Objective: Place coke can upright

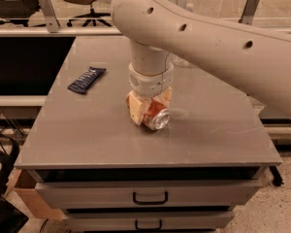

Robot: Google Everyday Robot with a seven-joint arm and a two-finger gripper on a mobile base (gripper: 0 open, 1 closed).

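Both pads (pixel 135 111) of gripper (pixel 149 106) are closing around coke can (pixel 156 117) at table (pixel 223 135) centre; I'm reading its axis pointing toward front edge.

- A grey metal table (pixel 223 130) with a flat top is seen, and two handled drawers (pixel 150 196) are fitted under its front edge.
- A dark blue snack bar wrapper (pixel 87 79) is laid flat on the left side of the top, well apart from the rest.
- The coke can (pixel 156 116) is found around the middle, tilted, with its silver end turned toward the front.
- The gripper (pixel 150 103) is parked right over that spot, and its fingers are closing around the can.
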